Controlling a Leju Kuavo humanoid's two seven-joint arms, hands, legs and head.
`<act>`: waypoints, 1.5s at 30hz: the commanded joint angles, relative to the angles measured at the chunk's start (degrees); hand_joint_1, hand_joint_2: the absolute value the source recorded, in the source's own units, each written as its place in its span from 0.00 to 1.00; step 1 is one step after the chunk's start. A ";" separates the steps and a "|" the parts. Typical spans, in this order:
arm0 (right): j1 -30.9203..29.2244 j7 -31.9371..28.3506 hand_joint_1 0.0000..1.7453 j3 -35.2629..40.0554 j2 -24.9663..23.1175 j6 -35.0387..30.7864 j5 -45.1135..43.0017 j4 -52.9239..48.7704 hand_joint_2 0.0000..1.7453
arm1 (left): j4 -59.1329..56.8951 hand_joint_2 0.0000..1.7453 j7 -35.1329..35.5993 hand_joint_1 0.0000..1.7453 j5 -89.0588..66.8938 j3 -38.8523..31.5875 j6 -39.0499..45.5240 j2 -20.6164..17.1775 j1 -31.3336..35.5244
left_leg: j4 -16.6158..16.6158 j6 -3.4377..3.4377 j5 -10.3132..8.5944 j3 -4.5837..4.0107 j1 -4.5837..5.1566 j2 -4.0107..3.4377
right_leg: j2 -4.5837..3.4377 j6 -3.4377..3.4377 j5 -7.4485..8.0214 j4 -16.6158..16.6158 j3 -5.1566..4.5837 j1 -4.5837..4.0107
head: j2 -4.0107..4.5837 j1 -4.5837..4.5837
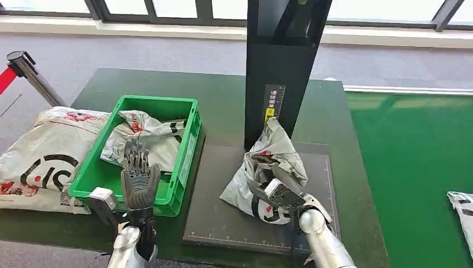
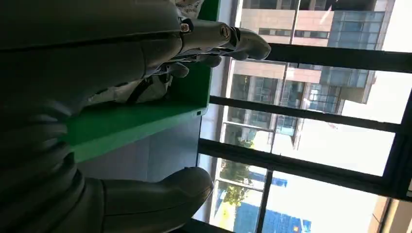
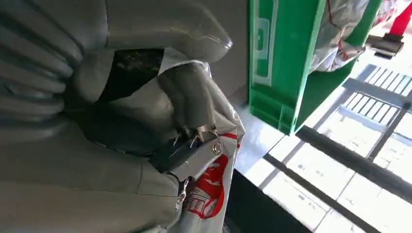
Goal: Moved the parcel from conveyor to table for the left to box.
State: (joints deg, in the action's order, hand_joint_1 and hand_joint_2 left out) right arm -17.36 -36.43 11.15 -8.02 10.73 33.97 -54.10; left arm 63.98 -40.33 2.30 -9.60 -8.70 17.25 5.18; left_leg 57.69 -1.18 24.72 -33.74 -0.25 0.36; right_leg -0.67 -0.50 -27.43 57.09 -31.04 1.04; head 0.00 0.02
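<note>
While my right hand point(image 1: 274, 196) grips the crumpled parcel point(image 1: 270, 162) on the dark mat point(image 1: 223, 218) at lower centre, my left hand point(image 1: 139, 176), fingers straight and empty, hovers over the green crate point(image 1: 187, 153) at left.

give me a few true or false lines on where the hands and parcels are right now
1. The right hand grips a parcel on the dark mat. True.
2. The left hand holds a parcel. False: it holds nothing, fingers spread, above the crate's near wall.
3. The green crate is empty. False: a white parcel lies inside it.
4. A large white bag lies on the table outside the crate, on its left side in the head view. True.
5. The gripped parcel sits on the green conveyor. False: it is on the mat beside the black post.
</note>
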 commanded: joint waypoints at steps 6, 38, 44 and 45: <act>2.08 0.14 0.00 -0.55 0.95 -12.02 6.67 -9.04 0.00 | -3.99 1.00 0.33 0.00 -0.23 -5.64 0.39 2.75 0.94 | -0.08 0.03 -0.10 -0.19 -0.02 0.05 | 0.16 0.06 0.09 -0.11 -0.19 -0.03 | 0.00 0.00; 1.93 -3.57 0.00 3.35 7.02 -3.46 -20.72 -17.12 0.00 | -9.35 1.00 0.33 0.00 -1.67 -2.72 1.71 1.75 3.36 | -0.02 0.07 -0.08 -0.04 0.01 0.07 | 0.21 -0.03 0.01 -0.04 -0.03 0.02 | 0.00 0.00; 0.28 -3.57 0.00 12.21 10.31 -0.42 -19.56 -15.43 0.00 | -9.96 1.00 0.33 0.00 -1.67 -2.59 1.82 1.29 3.80 | -0.05 0.09 -0.19 -0.12 0.02 0.14 | 0.24 -0.03 0.09 -0.05 -0.05 0.03 | 0.00 0.00; -0.02 -3.57 0.00 12.45 10.29 -0.23 -19.66 -14.75 0.00 | -10.24 1.00 0.33 0.00 -1.64 -2.62 1.87 1.24 4.01 | -0.01 0.08 -0.14 0.00 0.02 0.16 | 0.25 -0.04 0.03 -0.01 0.08 0.03 | 0.00 0.00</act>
State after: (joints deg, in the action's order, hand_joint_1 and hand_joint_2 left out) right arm -13.97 -40.20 13.01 -3.36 8.88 13.99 -72.85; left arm 60.76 -40.30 0.48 -9.73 -7.54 17.25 7.35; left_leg 57.69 -1.12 24.65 -33.55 -0.24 0.64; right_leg -0.38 -0.56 -27.49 57.09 -30.73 1.07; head 0.00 0.02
